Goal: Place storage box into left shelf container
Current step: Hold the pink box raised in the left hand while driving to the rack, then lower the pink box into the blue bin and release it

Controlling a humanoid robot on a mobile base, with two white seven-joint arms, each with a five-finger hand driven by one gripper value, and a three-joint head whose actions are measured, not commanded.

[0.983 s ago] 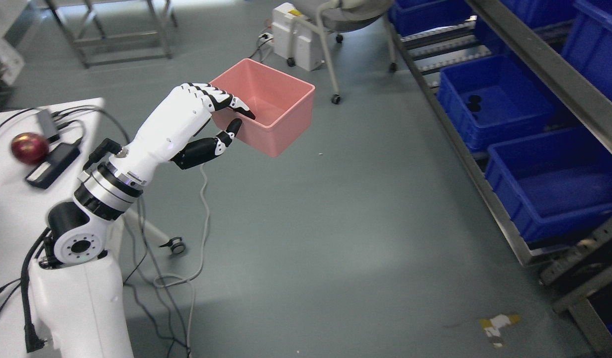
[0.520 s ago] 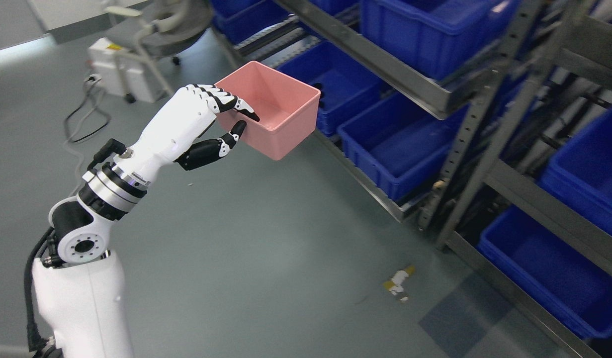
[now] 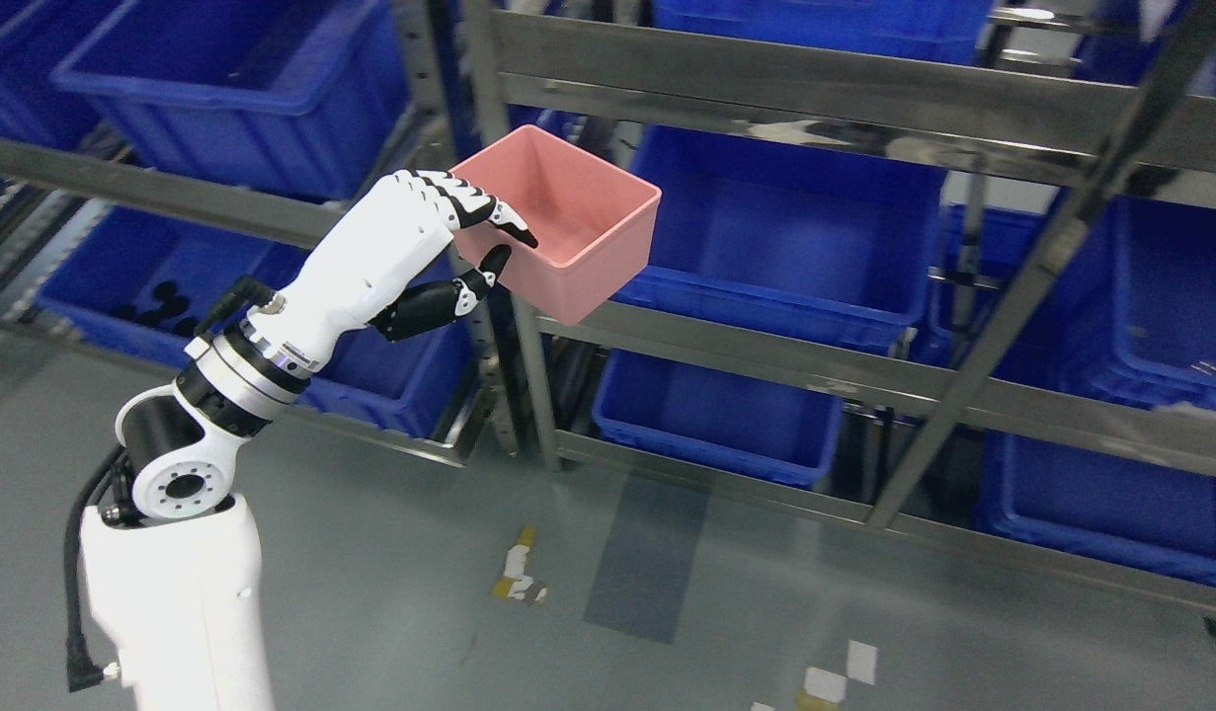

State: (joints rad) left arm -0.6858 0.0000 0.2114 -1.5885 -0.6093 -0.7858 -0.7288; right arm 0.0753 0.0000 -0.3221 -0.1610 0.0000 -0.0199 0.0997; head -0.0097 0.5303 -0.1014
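Observation:
A pink open-topped storage box (image 3: 578, 222) hangs in the air in front of a metal shelf rack. My left hand (image 3: 484, 242) is shut on its near left wall, fingers (image 3: 489, 209) over the rim and thumb (image 3: 469, 281) under the outside. The box is empty and tilted slightly. Behind it stands a large blue container (image 3: 815, 212) on the middle shelf, right of an upright post (image 3: 514, 326). Another blue container (image 3: 222, 84) sits on the shelf to the left of the post. My right hand is out of view.
Steel shelf beams (image 3: 864, 99) run across at several heights, with a slanted brace (image 3: 1013, 286) on the right. More blue containers (image 3: 716, 415) fill the lower shelves. The grey floor (image 3: 420, 592) below carries bits of tape (image 3: 519, 578).
The whole view has swung round from the open floor and white table to face the shelf rack. The pink box stays in my left hand at the same place in the picture.

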